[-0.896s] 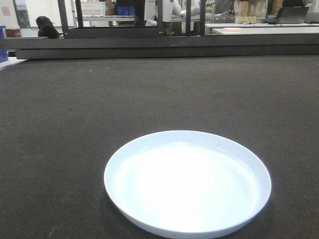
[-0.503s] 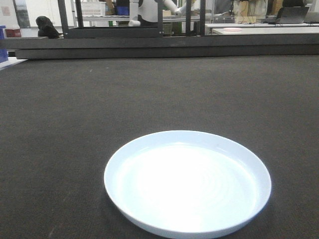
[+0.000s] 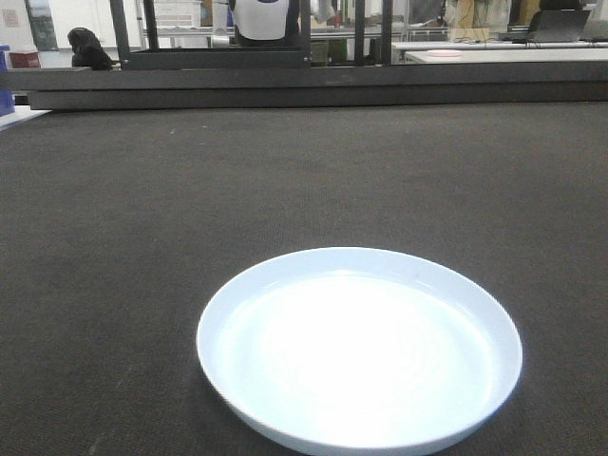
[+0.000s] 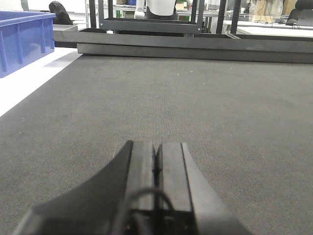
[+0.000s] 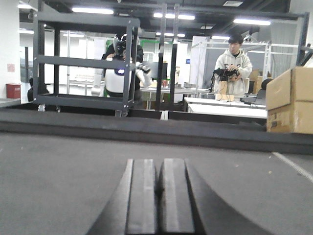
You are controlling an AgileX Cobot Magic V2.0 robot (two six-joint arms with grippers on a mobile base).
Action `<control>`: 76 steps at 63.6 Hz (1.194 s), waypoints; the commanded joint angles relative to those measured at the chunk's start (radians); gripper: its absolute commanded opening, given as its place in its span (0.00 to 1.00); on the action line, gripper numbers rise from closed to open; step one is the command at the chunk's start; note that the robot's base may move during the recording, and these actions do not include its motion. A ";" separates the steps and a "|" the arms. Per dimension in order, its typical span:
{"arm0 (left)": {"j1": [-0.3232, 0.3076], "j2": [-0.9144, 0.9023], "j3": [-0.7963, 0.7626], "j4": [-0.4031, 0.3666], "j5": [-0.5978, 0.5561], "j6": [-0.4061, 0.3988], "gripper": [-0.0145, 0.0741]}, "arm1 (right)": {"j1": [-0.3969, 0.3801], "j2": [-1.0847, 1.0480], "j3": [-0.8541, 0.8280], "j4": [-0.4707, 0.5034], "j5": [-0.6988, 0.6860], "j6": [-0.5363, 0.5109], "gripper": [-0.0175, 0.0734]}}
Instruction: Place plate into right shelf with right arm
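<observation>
The round glossy white plate [image 3: 359, 350] lies flat on the dark grey mat [image 3: 304, 180], near the front of the front view. No gripper shows in that view. In the left wrist view my left gripper [image 4: 157, 145] is shut and empty, low over the mat. In the right wrist view my right gripper [image 5: 160, 161] is shut and empty, well above the mat. The plate shows in neither wrist view. The stainless-steel right shelf is out of view.
A blue plastic bin [image 4: 22, 41] stands at the far left on a white surface. A low dark ledge [image 3: 313, 85] bounds the mat's far edge, with a dark metal frame [image 5: 83, 63] behind. Cardboard boxes [image 5: 291, 100] sit at the right. People stand in the background.
The plate has not moved. A white figure in the background has shifted left behind the frame. No gripper shows in the earlier frames.
</observation>
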 commanded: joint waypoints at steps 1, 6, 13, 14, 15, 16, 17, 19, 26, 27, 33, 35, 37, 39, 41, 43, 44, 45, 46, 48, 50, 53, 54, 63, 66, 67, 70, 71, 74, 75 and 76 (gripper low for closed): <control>-0.002 -0.010 0.010 -0.008 -0.090 -0.007 0.02 | 0.003 0.038 -0.121 -0.005 0.048 -0.002 0.25; -0.002 -0.010 0.010 -0.008 -0.090 -0.007 0.02 | 0.003 0.097 -0.200 0.008 0.153 -0.002 0.25; -0.002 -0.010 0.010 -0.008 -0.090 -0.007 0.02 | 0.003 0.203 -0.293 0.048 0.380 -0.002 0.25; -0.002 -0.010 0.010 -0.008 -0.090 -0.007 0.02 | 0.003 0.218 -0.302 0.052 0.406 -0.002 0.25; -0.002 -0.010 0.010 -0.008 -0.090 -0.007 0.02 | 0.003 0.232 -0.316 0.054 0.432 -0.002 0.25; -0.002 -0.010 0.010 -0.008 -0.090 -0.007 0.02 | 0.003 0.254 -0.325 0.059 0.468 -0.002 0.25; -0.002 -0.010 0.010 -0.008 -0.090 -0.007 0.02 | 0.003 0.270 -0.337 0.067 0.491 -0.002 0.25; -0.002 -0.010 0.010 -0.008 -0.090 -0.007 0.02 | 0.003 0.310 -0.353 0.067 0.532 -0.002 0.25; -0.002 -0.010 0.010 -0.008 -0.090 -0.007 0.02 | 0.003 0.457 -0.421 0.085 0.676 -0.002 0.25; -0.002 -0.010 0.010 -0.008 -0.090 -0.007 0.02 | 0.003 0.476 -0.429 0.085 0.690 -0.002 0.25; -0.002 -0.010 0.010 -0.008 -0.090 -0.007 0.02 | 0.003 0.610 -0.487 0.085 0.761 -0.002 0.25; -0.002 -0.010 0.010 -0.008 -0.090 -0.007 0.02 | 0.003 0.649 -0.504 0.085 0.766 -0.002 0.25; -0.002 -0.010 0.010 -0.008 -0.090 -0.007 0.02 | 0.003 0.695 -0.519 0.084 0.775 -0.002 0.25; -0.002 -0.010 0.010 -0.008 -0.090 -0.007 0.02 | 0.004 0.741 -0.530 0.084 0.785 -0.002 0.25; -0.002 -0.010 0.010 -0.008 -0.090 -0.007 0.02 | 0.008 0.784 -0.543 0.082 0.798 -0.002 0.25; -0.002 -0.010 0.010 -0.008 -0.090 -0.007 0.02 | 0.017 0.823 -0.558 0.077 0.815 -0.002 0.25; -0.002 -0.010 0.010 -0.008 -0.090 -0.007 0.02 | 0.024 0.838 -0.565 0.075 0.823 -0.002 0.25; -0.002 -0.010 0.010 -0.008 -0.090 -0.007 0.02 | 0.029 0.855 -0.572 0.073 0.837 -0.002 0.25; -0.002 -0.010 0.010 -0.008 -0.090 -0.007 0.02 | 0.035 0.870 -0.579 0.073 0.847 -0.002 0.25; -0.002 -0.010 0.010 -0.008 -0.090 -0.007 0.02 | 0.054 0.907 -0.597 0.073 0.869 0.009 0.25; -0.002 -0.010 0.010 -0.008 -0.090 -0.007 0.02 | 0.071 0.933 -0.615 0.073 0.883 0.025 0.26; -0.002 -0.010 0.010 -0.008 -0.090 -0.007 0.02 | 0.103 0.973 -0.632 0.073 0.897 0.060 0.26; -0.002 -0.010 0.010 -0.008 -0.090 -0.007 0.02 | 0.113 0.983 -0.637 0.073 0.900 0.079 0.26; -0.002 -0.010 0.010 -0.008 -0.090 -0.007 0.02 | 0.207 1.061 -0.684 0.073 0.904 0.191 0.36; -0.002 -0.010 0.010 -0.008 -0.090 -0.007 0.02 | 0.237 1.081 -0.699 0.073 0.910 0.239 0.49; -0.002 -0.010 0.010 -0.008 -0.090 -0.007 0.02 | 0.246 1.087 -0.705 0.073 0.911 0.255 0.56; -0.002 -0.010 0.010 -0.008 -0.090 -0.007 0.02 | 0.270 1.107 -0.716 0.067 0.911 0.299 0.71; -0.002 -0.010 0.010 -0.008 -0.090 -0.007 0.02 | 0.282 1.112 -0.719 0.067 0.911 0.313 0.76; -0.002 -0.010 0.010 -0.008 -0.090 -0.007 0.02 | 0.308 1.134 -0.733 0.067 0.913 0.348 0.91; -0.002 -0.010 0.010 -0.008 -0.090 -0.007 0.02 | 0.315 1.141 -0.736 0.067 0.914 0.348 0.91; -0.002 -0.010 0.010 -0.008 -0.090 -0.007 0.02 | 0.323 1.147 -0.742 0.067 0.914 0.349 0.89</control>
